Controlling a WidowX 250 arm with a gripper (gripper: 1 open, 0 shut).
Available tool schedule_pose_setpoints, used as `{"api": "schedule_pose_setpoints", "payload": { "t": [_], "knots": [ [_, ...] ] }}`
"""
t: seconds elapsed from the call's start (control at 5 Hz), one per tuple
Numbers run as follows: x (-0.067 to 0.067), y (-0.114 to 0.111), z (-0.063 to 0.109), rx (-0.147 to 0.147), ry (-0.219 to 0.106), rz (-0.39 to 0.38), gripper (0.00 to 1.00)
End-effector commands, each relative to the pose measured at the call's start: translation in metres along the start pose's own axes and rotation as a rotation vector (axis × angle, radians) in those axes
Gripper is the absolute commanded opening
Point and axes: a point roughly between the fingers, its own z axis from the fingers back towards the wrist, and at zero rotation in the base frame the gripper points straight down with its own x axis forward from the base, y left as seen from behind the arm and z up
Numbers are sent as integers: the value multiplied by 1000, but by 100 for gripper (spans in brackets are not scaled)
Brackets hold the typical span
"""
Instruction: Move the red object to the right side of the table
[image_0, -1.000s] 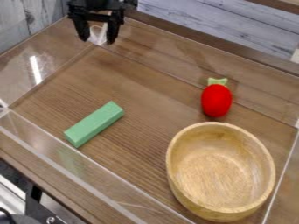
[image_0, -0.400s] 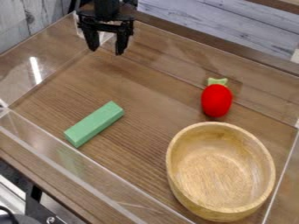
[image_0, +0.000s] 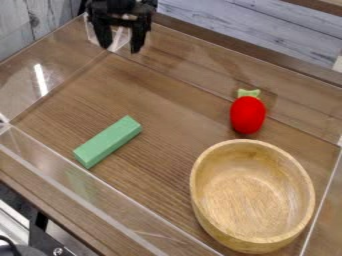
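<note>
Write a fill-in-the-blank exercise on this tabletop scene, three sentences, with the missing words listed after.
1. The red object lies just behind the wooden ____ in the camera view.
2. The rectangular block on the table is coloured ____.
3. The end effector hangs at the far left corner with its jaws ____ and nothing between them.

Missing words: bowl; green; open

A small glossy red object (image_0: 247, 115), strawberry-shaped with a tiny green top, rests on the right side of the brown wood-grain table (image_0: 160, 85), near the clear acrylic wall edging the table's far right.
</note>
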Motion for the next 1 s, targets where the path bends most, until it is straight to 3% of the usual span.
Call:
{"api": "schedule_pose_setpoints", "payload": {
  "t": [0.0,0.4,0.8],
  "knots": [
    [10,5,55,34,-123,-7,100],
    [14,7,43,60,-93,-35,100],
    [12,17,26,72,-58,-190,100]
  ]
}}
